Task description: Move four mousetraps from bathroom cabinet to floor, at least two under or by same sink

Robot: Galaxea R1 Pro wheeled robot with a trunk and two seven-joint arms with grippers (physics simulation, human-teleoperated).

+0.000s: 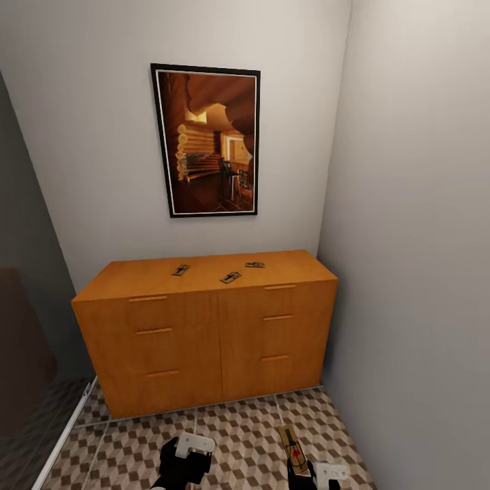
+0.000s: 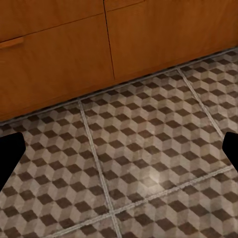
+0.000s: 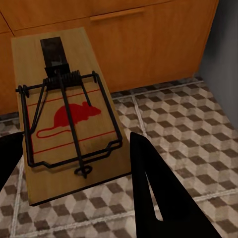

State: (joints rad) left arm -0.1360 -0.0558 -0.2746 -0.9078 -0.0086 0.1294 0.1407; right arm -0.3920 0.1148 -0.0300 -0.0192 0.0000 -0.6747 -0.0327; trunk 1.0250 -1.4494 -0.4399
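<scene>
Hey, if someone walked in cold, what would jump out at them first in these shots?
The orange-brown cabinet against the back wall, with three mousetraps scattered on its top and a dark-framed picture hanging above. Then the fourth mousetrap, red mouse printed on it, held by the right gripper over the cube-patterned floor.

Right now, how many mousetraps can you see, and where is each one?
4. Three lie on the cabinet top: one toward the left, one in the middle, one further right. The fourth is held in the right claw, above the bathroom floor.
</scene>
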